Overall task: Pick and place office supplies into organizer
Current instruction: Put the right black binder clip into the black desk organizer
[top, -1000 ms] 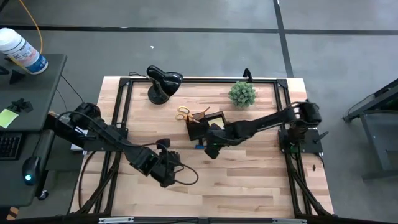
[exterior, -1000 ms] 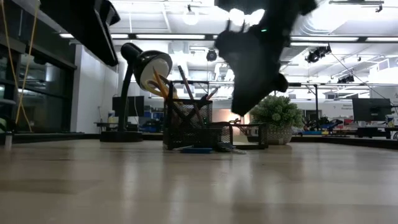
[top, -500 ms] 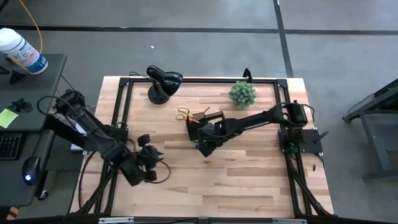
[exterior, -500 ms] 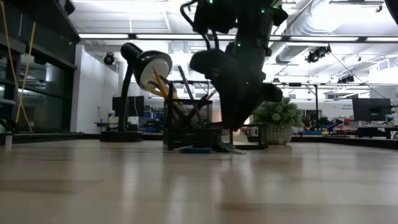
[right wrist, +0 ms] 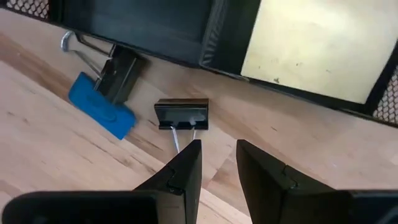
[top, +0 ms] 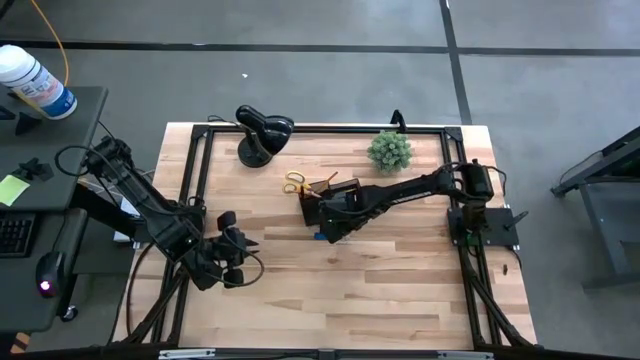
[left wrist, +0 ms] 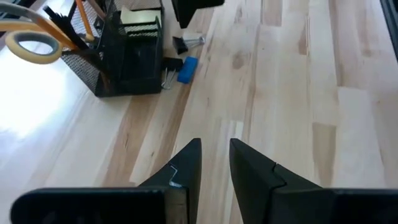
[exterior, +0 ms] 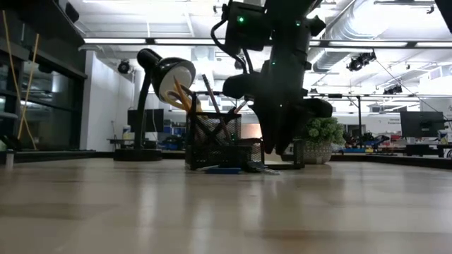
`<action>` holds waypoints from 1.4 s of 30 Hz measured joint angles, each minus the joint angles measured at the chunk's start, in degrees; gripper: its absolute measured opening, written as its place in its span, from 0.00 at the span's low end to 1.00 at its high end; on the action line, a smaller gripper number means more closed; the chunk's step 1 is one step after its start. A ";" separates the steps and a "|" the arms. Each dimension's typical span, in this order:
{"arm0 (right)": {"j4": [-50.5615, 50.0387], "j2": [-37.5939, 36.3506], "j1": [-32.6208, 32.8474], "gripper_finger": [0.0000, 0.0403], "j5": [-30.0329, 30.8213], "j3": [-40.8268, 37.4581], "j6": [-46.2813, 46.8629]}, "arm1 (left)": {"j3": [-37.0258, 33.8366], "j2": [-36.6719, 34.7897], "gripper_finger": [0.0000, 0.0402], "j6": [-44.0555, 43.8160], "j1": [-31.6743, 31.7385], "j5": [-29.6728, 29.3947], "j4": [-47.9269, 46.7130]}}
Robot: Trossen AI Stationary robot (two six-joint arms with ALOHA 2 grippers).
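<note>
**Right gripper poised over a binder clip beside the organizer**

The right gripper [right wrist: 217, 163] hangs just in front of the black mesh organizer [top: 328, 198], its fingers slightly parted and holding nothing — a small black binder clip [right wrist: 181, 115] lies on the wood right ahead of the tips. Beside it rest a second clip [right wrist: 112, 70] and a blue block [right wrist: 101, 114], touching each other against the organizer's wall. The yellow sticky-note pad [right wrist: 317, 46] sits in a low compartment; yellow-handled scissors [left wrist: 34, 45] and orange pencils [left wrist: 82, 14] stand in the cup section. The left gripper [top: 232, 262] waits near the table's left front, fingers narrowly apart and empty.
</note>
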 joint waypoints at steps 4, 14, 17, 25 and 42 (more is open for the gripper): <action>0.01 0.48 0.17 0.24 0.33 0.00 0.96 | 0.02 -0.02 0.18 0.00 0.00 -0.30 -0.01; 4.11 3.70 1.31 0.24 -2.71 0.20 2.31 | 0.02 0.00 0.18 0.93 0.00 -0.65 -0.41; 4.98 3.70 1.64 0.24 -2.54 0.22 2.29 | 0.02 0.00 0.18 0.96 0.00 -0.65 -0.41; 5.49 3.70 1.81 0.24 -0.08 0.22 0.86 | 0.02 0.01 0.18 1.07 0.00 -0.87 -0.42; 3.37 3.70 1.79 0.24 1.97 0.00 -0.31 | 0.04 0.05 0.18 1.07 0.00 -2.16 -0.43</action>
